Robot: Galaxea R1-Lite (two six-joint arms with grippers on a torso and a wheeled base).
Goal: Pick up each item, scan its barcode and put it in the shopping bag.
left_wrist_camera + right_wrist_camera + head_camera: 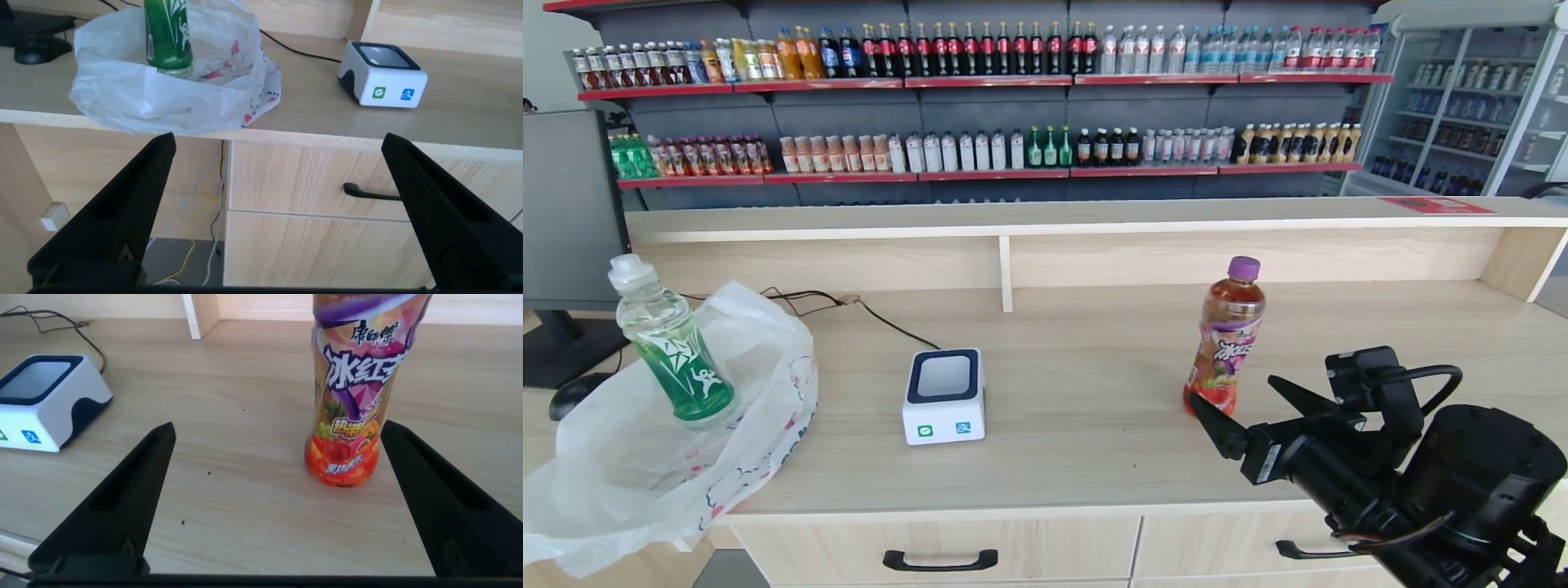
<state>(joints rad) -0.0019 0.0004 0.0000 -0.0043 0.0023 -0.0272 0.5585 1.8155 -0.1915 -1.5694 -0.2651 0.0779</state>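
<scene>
Orange drink in a tall plastic bottle with a purple cap (1225, 339) stands upright on the pale wooden worktop (1094, 457), so its sides are easy to grab. The right end effector (1233, 390) is spread wide just in front of it, lined up but not touching. I think grabbing comes next. A small white box scanner with a dark glass top (944, 396) sits between that bottle and the thin white plastic shopping bag (645, 465), so the trip to the bag goes past it. One clear bottle with a green label (670, 343) stands in the bag. The left end effector (278, 139) is wide too, low by the wooden drawers (327, 180), holding nothing.
</scene>
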